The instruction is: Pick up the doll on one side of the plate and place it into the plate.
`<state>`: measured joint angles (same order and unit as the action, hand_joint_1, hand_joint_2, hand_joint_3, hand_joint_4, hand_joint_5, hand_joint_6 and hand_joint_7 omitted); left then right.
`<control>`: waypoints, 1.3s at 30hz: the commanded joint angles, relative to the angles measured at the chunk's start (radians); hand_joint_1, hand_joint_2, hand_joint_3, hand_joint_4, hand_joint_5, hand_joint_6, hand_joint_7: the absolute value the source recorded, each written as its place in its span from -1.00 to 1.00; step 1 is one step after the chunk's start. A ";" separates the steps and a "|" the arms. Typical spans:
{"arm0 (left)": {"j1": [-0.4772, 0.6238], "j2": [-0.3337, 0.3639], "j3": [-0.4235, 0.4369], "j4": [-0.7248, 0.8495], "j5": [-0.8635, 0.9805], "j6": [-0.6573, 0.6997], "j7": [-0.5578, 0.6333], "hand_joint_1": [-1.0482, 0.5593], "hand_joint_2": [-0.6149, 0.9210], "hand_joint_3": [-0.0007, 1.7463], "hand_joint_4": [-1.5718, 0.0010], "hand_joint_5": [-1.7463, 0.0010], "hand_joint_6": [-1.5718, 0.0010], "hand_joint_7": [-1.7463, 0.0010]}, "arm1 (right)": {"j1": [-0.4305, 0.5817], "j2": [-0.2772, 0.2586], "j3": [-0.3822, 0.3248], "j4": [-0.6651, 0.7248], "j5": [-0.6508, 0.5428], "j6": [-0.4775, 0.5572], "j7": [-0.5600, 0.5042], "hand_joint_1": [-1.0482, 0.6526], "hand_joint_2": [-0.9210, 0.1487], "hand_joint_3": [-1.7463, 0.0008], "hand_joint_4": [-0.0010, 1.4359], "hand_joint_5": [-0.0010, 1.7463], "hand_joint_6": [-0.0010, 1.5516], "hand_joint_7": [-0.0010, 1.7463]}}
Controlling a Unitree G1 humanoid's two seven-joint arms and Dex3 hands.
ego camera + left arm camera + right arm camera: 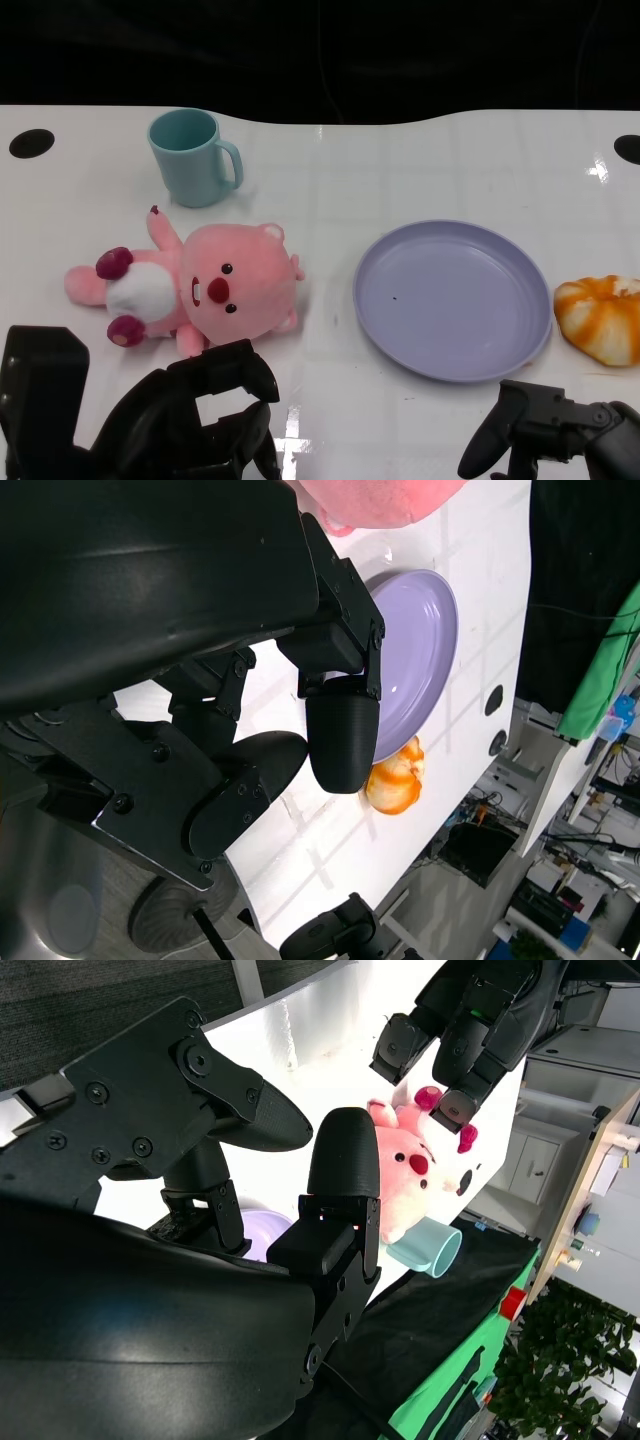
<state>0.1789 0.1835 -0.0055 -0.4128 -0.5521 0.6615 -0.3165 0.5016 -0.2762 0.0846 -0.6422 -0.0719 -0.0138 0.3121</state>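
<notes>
A pink plush doll (200, 285) with a white belly lies on its back on the white table, left of the lavender plate (452, 300), which holds nothing. My left hand (200, 415) hovers just in front of the doll, near the table's front edge, with its fingers nearly closed and nothing in them. My right hand (545, 430) hovers at the front, before the plate, also holding nothing. In the right wrist view the doll (405, 1175) lies beyond my right hand (200, 1210), under my left hand (470, 1030). The left wrist view shows the plate (425, 640) past the fingers (340, 740).
A teal mug (195, 155) stands behind the doll. An orange-and-white bun-shaped thing (603, 315) lies right of the plate, near the table's right edge. Black holes mark the table's back corners. The mug (430, 1245) also shows beside the doll in the right wrist view.
</notes>
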 commanded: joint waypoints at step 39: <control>0.003 0.004 0.032 -0.007 -0.003 -0.030 -0.002 0.10 0.33 0.55 0.16 -0.91 0.13 -0.55 | -0.003 0.001 0.008 -0.010 -0.004 0.006 -0.007 0.18 -0.22 -0.32 -0.07 0.91 -0.21 0.47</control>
<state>0.1789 0.1851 0.0135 -0.4071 -0.5529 0.6428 -0.3246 0.4995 -0.2732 0.0926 -0.6422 -0.0763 -0.0135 0.3119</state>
